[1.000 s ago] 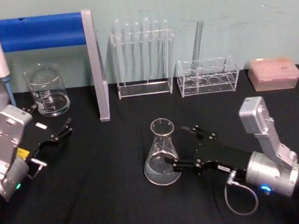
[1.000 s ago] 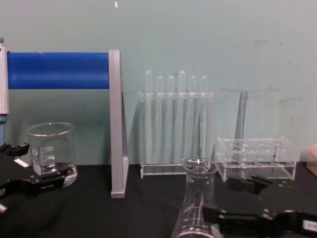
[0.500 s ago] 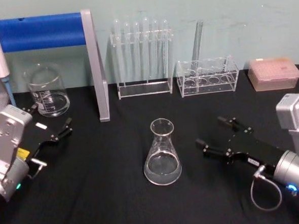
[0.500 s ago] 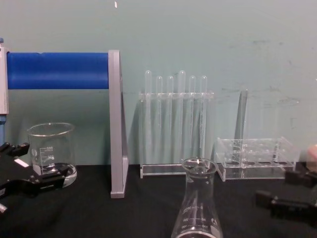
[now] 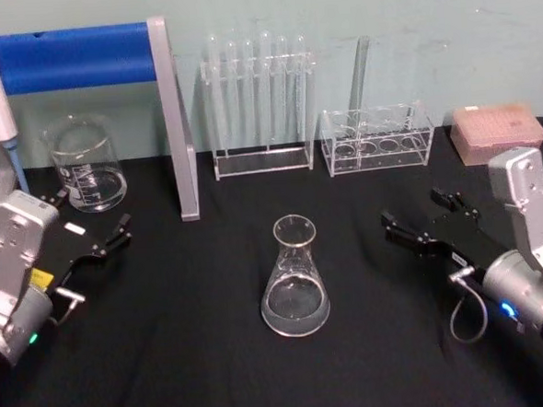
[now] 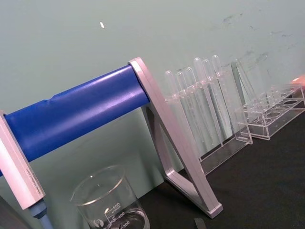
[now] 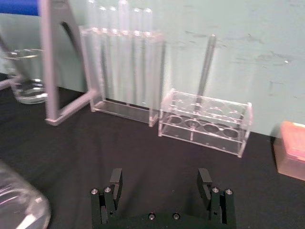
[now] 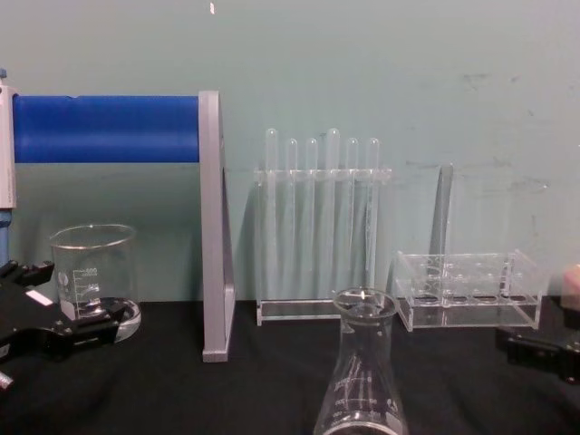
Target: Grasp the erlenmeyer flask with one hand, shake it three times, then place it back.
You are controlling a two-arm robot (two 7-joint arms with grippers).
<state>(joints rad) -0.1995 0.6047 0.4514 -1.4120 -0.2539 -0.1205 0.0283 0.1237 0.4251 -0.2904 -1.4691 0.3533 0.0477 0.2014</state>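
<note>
Care lay in keeping the right black pincer (image 5: 425, 222), jaws spread and well apart from the clear glass conical flask (image 5: 295, 280) upright mid black worktop (image 5: 198, 356), clear during retreat.

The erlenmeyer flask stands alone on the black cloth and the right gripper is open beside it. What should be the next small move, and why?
Probably the right gripper should keep drawing back toward its side and park. The erlenmeyer flask stands upright on the table, apart from the open fingers, so it looks already set back. The left gripper rests idle near the beaker.
</note>
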